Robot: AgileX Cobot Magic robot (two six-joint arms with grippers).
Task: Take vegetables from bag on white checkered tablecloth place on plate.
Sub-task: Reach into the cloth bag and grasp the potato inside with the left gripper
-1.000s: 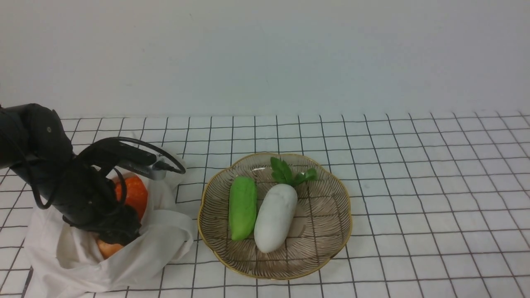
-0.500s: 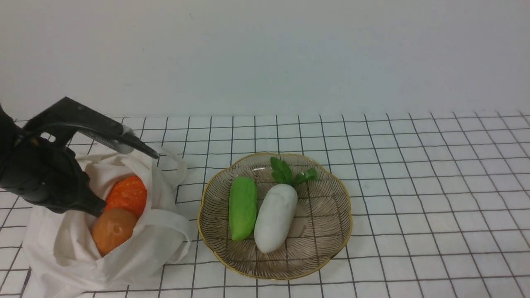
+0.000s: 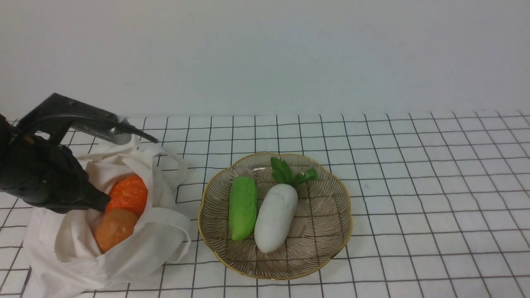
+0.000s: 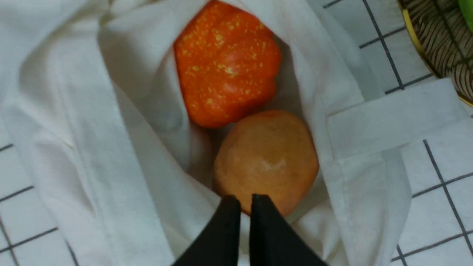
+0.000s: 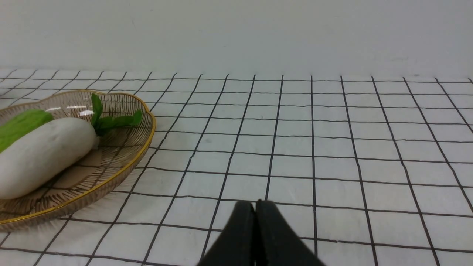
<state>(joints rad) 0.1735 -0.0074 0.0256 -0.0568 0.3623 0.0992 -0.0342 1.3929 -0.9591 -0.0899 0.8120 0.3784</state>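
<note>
The off-white bag (image 3: 140, 252) lies open at the front left of the white checkered tablecloth (image 3: 414, 186). Two vegetables sit inside it: an orange pumpkin (image 3: 130, 191) (image 4: 225, 62) and a tan potato (image 3: 114, 228) (image 4: 268, 159). My left gripper (image 3: 104, 204) (image 4: 245, 201) hovers over the bag's mouth just above the potato, shut, with nothing in it. A green cucumber (image 3: 242, 207) and a white leafy radish (image 3: 275, 217) lie on the gold-rimmed plate (image 3: 331, 248). My right gripper (image 5: 255, 205) is shut and empty over bare cloth, right of the plate (image 5: 122, 173).
A bag handle (image 4: 391, 118) lies across the cloth between the bag and the plate. A plain pale wall (image 3: 265, 54) closes off the back of the table. Bare checkered cloth stretches to the right of the plate.
My left gripper has risen out of the bag and shut without taking anything. The potato, earlier mostly covered by the gripper, now shows fully.
</note>
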